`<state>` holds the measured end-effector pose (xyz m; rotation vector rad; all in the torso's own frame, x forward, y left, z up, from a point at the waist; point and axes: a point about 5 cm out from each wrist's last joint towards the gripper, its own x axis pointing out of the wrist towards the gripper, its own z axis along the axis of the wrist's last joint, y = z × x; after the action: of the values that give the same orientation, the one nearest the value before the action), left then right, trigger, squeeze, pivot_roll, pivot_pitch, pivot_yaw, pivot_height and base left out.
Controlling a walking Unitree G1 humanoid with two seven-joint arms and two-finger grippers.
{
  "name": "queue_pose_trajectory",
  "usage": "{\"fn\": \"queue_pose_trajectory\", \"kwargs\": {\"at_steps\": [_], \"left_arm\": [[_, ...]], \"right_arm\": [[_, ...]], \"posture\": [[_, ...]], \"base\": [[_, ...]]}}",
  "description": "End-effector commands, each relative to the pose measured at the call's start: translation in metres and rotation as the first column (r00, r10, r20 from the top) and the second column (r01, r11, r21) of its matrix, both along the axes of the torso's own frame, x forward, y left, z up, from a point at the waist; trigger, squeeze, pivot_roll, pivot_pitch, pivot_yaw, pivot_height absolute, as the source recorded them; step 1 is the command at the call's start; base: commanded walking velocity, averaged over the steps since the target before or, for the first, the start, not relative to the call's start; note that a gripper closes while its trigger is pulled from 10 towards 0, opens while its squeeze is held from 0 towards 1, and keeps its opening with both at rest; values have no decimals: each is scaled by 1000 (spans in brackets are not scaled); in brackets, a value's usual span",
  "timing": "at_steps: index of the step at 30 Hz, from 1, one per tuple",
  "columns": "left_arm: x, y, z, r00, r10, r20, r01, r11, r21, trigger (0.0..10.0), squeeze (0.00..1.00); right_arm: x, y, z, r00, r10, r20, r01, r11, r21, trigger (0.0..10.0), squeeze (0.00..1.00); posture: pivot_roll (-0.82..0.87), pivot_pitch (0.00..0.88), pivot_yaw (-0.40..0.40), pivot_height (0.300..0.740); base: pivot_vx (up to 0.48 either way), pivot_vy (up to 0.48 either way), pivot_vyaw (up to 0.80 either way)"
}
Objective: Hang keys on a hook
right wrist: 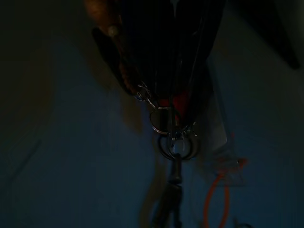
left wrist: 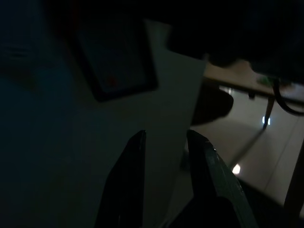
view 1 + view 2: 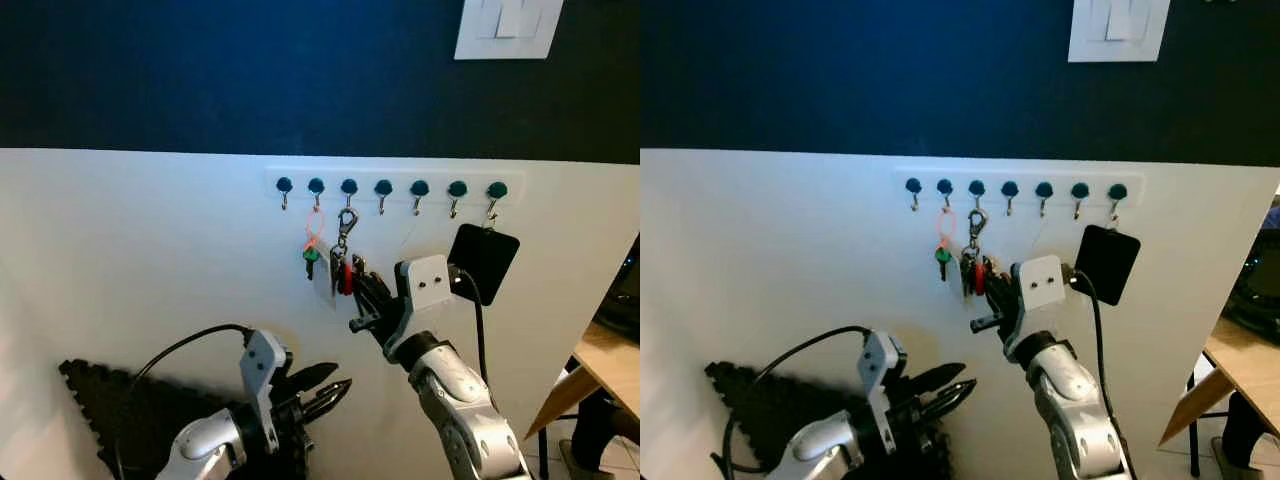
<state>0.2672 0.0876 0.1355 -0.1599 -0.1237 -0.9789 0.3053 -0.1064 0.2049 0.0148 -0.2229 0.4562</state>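
You see the keys (image 3: 343, 268) hanging from the third hook (image 3: 349, 188) of the white rack (image 3: 520, 188), with the right gripper (image 3: 362, 296) clamped on their lower part. The next three hooks to the right are free. The left gripper (image 3: 335, 392) moves low, its fingers slightly apart.

a white light switch plate (image 3: 508, 26) sat high on the dark blue upper wall (image 3: 200, 70), above the white lower wall (image 3: 120, 250). a black square tag (image 3: 484, 256) hung below the rightmost peg. an orange loop with a green key (image 3: 311, 252) hung below the 2nd peg from the left. a black jagged-edged mat (image 3: 110, 410) lay low against the white wall. at the right edge stood a wooden table corner (image 3: 608, 362).
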Motion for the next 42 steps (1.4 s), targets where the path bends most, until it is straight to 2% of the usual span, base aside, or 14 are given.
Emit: {"fn": "queue_pose_trajectory", "kwargs": {"at_steps": [1, 2, 5, 14, 17, 20, 21, 22, 25, 28, 29, 38, 42], "left_arm": [[6, 0, 25, 999, 35, 37, -30, 992, -125, 10000, 0], [8, -1, 33, 998, 41, 53, -33, 987, -158, 10000, 0], [9, -1, 41, 997, 44, 71, -30, 983, -184, 10000, 0], [8, -1, 49, 997, 20, 76, -6, 983, -186, 10000, 0], [5, -2, 46, 998, 7, 61, 3, 986, -165, 10000, 0], [4, -4, 45, 999, -1, 54, 10, 988, -156, 10000, 0], [4, -4, 45, 999, -1, 54, 10, 988, -156, 10000, 0], [4, -6, 46, 998, -13, 57, 21, 989, -148, 10000, 0], [3, -7, 47, 998, -18, 61, 27, 989, -144, 10000, 0], [4, -8, 48, 998, -24, 63, 33, 989, -142, 10000, 0], [3, -10, 47, 997, -37, 63, 45, 991, -127, 10000, 0], [3, -11, 47, 997, -49, 65, 56, 992, -113, 10000, 0], [2, -11, 46, 997, -51, 64, 58, 993, -107, 10000, 0]], "right_arm": [[-5, 8, 12, 997, 69, 28, -69, 998, 3, 10000, 0], [-5, 9, 16, 996, 79, 38, -79, 997, 0, 10000, 0], [-6, 9, 22, 995, 85, 52, -85, 996, -1, 10000, 0], [-3, -3, 37, 998, 33, 59, -33, 999, 2, 10000, 0], [2, -24, 32, 996, -82, -32, 80, 995, -62, 10000, 0], [4, -37, 21, 984, -146, -104, 136, 986, -95, 10000, 0], [4, -37, 21, 984, -146, -104, 136, 986, -95, 10000, 0], [3, -45, 19, 973, -203, -112, 195, 977, -80, 10000, 0], [2, -48, 20, 968, -222, -114, 216, 974, -66, 10000, 0], [2, -49, 33, 975, -210, -75, 208, 978, -31, 10000, 0], [1, -49, 46, 978, -204, -38, 204, 979, -2, 10000, 0], [0, -50, 70, 982, -188, 29, 186, 981, 53, 10000, 0], [-1, -50, 84, 980, -180, 89, 172, 981, 93, 10000, 0]], "posture": [[50, 23, 41, 740], [49, 22, 40, 740], [49, 23, 39, 740], [50, 28, 40, 740], [46, 29, 41, 740], [47, 31, 42, 740], [47, 31, 42, 740], [49, 33, 42, 740], [49, 33, 42, 740], [43, 38, 45, 740], [42, 37, 47, 740], [41, 37, 46, 740], [42, 39, 45, 740]], "base": [[0, 0, 0], [0, 0, 0], [0, 0, 0], [0, 0, 0], [0, 0, 0], [0, 0, 0], [0, 0, 0], [0, 0, 0], [0, 0, 0], [0, 0, 0], [0, 0, 0], [0, 0, 0], [0, 0, 0]]}}
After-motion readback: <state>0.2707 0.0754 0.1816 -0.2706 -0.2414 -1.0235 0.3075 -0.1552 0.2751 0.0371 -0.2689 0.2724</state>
